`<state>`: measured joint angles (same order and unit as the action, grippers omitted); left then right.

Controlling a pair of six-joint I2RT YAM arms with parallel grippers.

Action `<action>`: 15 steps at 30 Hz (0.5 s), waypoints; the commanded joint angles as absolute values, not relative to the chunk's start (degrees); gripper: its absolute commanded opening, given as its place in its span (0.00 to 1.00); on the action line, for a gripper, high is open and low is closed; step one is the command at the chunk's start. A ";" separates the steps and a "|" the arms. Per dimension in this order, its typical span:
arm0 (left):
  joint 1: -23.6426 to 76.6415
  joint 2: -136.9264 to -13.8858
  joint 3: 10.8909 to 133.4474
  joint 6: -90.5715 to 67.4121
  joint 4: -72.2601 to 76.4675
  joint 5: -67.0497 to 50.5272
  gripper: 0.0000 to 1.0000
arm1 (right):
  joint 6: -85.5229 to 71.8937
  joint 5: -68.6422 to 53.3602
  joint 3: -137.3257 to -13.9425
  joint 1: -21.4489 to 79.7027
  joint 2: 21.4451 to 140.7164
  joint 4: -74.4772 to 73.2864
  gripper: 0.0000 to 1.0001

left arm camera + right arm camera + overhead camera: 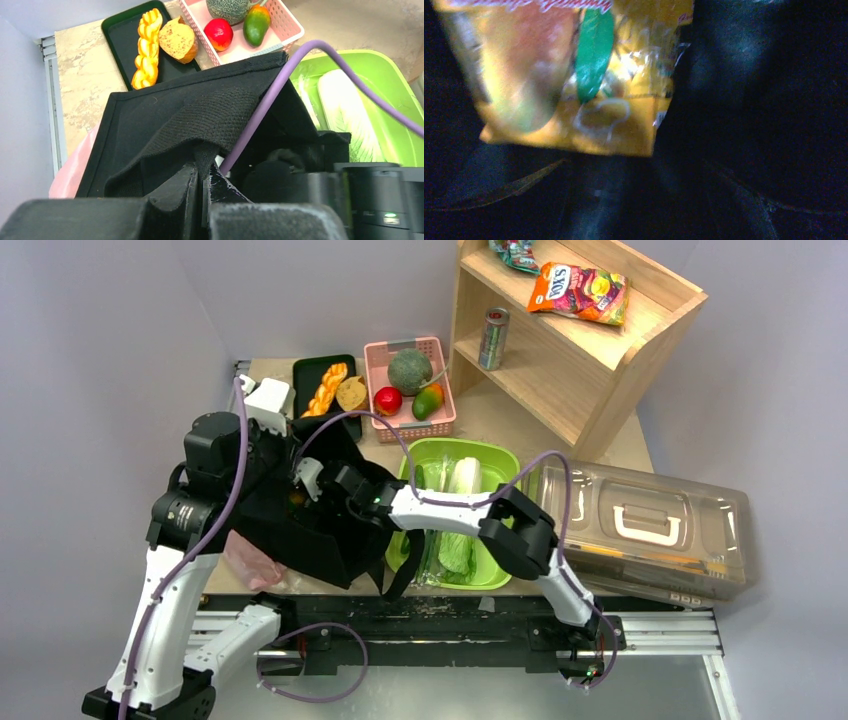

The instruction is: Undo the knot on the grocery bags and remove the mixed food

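The pink grocery bag (250,562) lies flattened at the table's near left, half under a black fabric bag (300,530); its knot is hidden. My left gripper (209,167) is shut on the black bag's rim and holds it up. My right gripper (649,165) is deep inside the black bag, open, with a yellow snack packet (574,75) just beyond its fingers. Braided bread (325,390) and round bread (351,393) lie on a black tray. A melon (410,370), red fruit (388,400) and mango (428,402) fill a pink basket. Napa cabbage (460,510) lies in the green tub (500,455).
A tilted wooden shelf (590,350) at the back right holds a striped can (493,338) and a snack bag (580,290). A clear lidded box (650,530) sits right of the tub. The right arm's purple cable (280,95) crosses the black bag.
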<state>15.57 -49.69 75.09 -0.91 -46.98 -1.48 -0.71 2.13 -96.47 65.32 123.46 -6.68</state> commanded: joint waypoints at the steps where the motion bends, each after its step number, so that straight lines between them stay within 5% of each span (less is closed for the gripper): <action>1: 16.44 -49.81 77.47 -3.58 -38.83 -7.41 0.00 | -0.28 8.53 -102.63 65.56 129.67 -4.61 0.99; 10: 16.44 -48.86 76.11 -4.78 -38.67 -18.16 0.00 | -0.27 -19.14 -94.68 62.91 130.33 7.49 0.99; 15: 16.44 -48.33 75.44 -3.74 -39.38 -20.03 0.00 | -0.53 -24.30 -97.37 62.86 132.43 8.72 0.99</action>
<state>15.55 -50.61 75.05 -2.37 -46.98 -10.17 0.03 -14.76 -95.07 62.78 131.00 6.09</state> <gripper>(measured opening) 0.009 0.987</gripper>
